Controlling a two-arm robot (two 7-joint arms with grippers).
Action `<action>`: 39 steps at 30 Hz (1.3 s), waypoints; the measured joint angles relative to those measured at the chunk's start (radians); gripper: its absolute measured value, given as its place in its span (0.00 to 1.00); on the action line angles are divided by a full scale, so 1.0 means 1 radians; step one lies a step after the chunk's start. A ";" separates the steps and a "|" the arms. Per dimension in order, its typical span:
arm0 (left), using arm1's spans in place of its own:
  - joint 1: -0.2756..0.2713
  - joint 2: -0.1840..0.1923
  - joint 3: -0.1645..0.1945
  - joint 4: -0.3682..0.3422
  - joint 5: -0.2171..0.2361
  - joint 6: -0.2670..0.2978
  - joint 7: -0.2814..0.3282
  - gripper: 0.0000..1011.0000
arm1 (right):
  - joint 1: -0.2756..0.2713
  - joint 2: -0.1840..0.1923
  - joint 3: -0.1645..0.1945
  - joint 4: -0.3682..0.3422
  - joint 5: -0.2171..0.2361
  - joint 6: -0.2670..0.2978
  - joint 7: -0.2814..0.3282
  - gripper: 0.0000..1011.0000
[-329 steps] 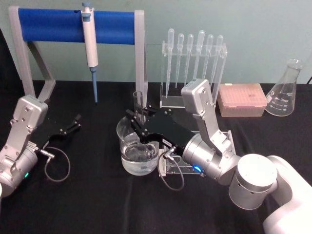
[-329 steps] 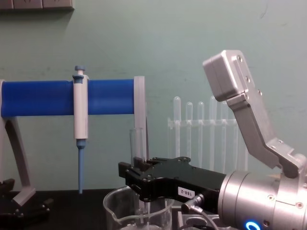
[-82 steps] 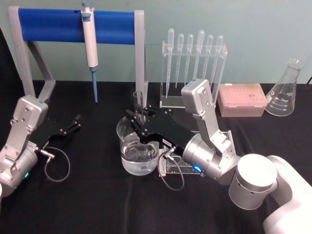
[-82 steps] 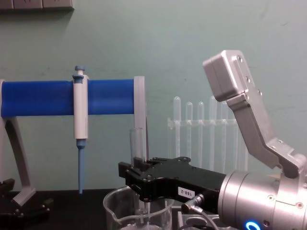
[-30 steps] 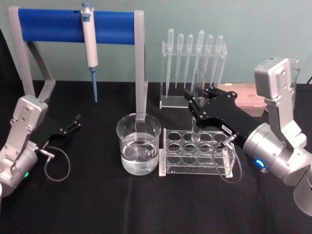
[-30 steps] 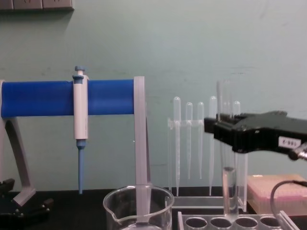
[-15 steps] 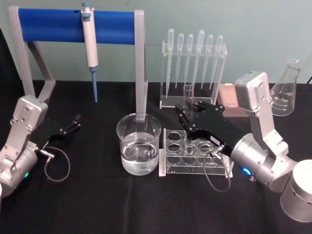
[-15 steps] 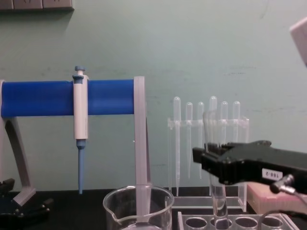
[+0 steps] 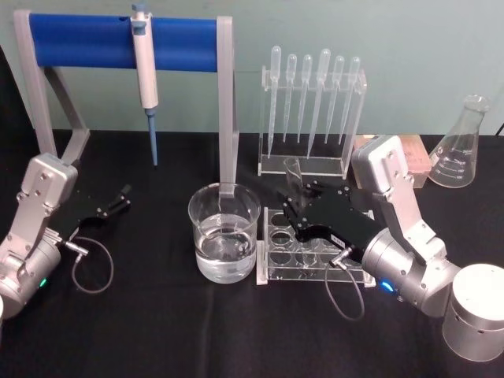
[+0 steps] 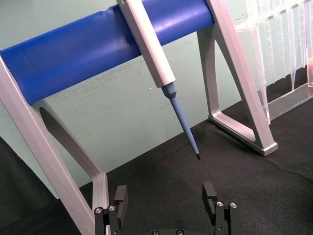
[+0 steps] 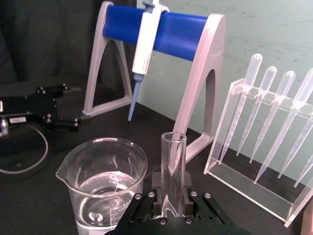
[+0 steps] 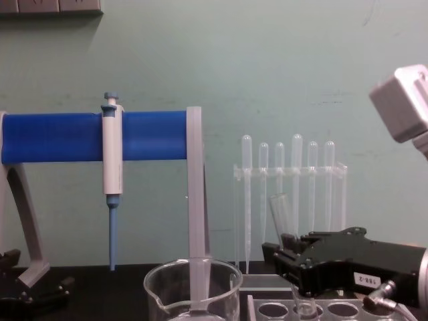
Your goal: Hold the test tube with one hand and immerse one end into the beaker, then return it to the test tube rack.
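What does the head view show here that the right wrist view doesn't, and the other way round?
Head view alone: the right gripper over the clear tube rack, the conical flask and the pink tip box.

Right wrist view alone: close up, the fingers clamped on the test tube.

Both: the beaker holding liquid, the blue stand with its pipettor, the pipettes, and the left gripper parked on the table.

Clear test tube tilted — beside the water-filled beaker.

Laboratory bench: pipette stand with micropipette, Pasteur pipette rack, Erlenmeyer flask, beaker.
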 joint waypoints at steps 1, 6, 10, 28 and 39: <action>0.000 0.000 0.000 0.000 0.000 0.000 0.000 0.99 | 0.001 0.000 -0.001 0.001 -0.005 0.003 0.000 0.22; 0.000 0.000 0.000 0.000 0.000 0.000 0.000 0.99 | 0.006 -0.002 -0.007 0.006 -0.034 0.017 0.001 0.31; 0.000 0.000 0.000 0.000 0.000 0.000 0.000 0.99 | -0.004 -0.002 -0.002 -0.006 -0.047 0.026 -0.001 0.43; 0.000 0.000 0.000 0.000 0.000 0.000 0.000 0.99 | -0.268 0.057 0.216 -0.210 -0.039 0.042 -0.094 0.97; 0.000 0.000 0.000 0.000 0.000 0.000 0.000 0.99 | -0.190 -0.049 0.326 0.033 -0.070 -0.120 -0.232 0.99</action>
